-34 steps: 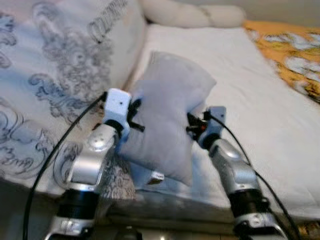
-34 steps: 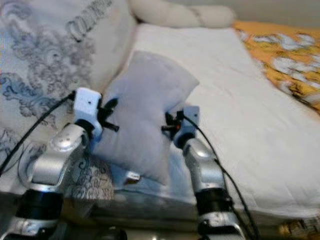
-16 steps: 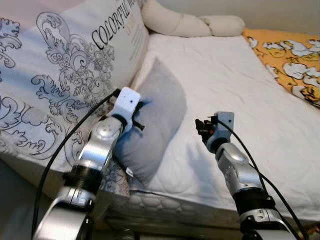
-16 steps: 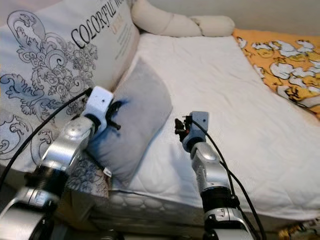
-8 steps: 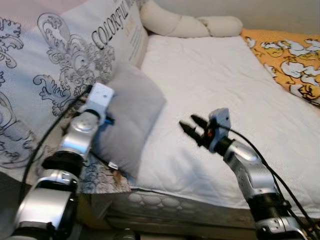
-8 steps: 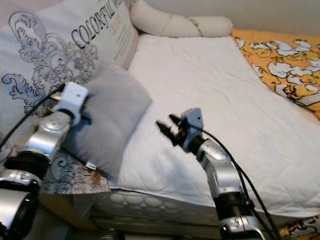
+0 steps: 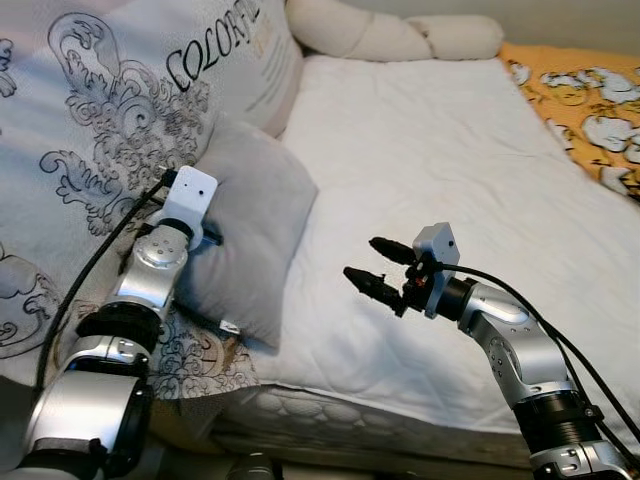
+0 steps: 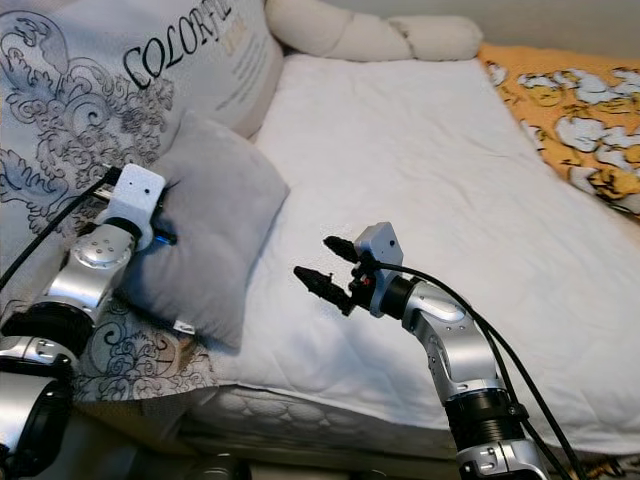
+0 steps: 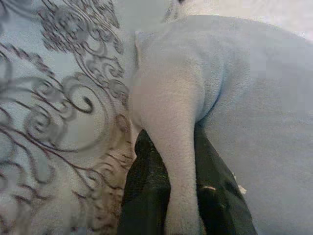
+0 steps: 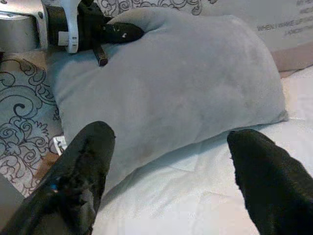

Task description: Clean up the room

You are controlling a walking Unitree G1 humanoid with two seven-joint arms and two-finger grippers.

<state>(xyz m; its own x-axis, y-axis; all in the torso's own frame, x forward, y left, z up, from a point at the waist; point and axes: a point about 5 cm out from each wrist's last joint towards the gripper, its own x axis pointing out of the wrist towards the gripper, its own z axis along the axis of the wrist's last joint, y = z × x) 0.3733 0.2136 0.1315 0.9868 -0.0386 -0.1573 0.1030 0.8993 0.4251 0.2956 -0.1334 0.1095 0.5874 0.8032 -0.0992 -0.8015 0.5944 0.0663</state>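
right gripper (image 7: 381,268) now off grey pillow (image 7: 245,225); left gripper (image 9: 178,191) still pinching it.

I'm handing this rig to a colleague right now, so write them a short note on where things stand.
Left gripper: shut on an edge fold of the grey pillow.
Right gripper: open, empty, above the white mattress, pointing toward the pillow.
Pillow leans against the large patterned cushion at the bed's left edge.
Done: pillow is on the bed.
Left: release the left grip, then probably tidy the orange blanket.
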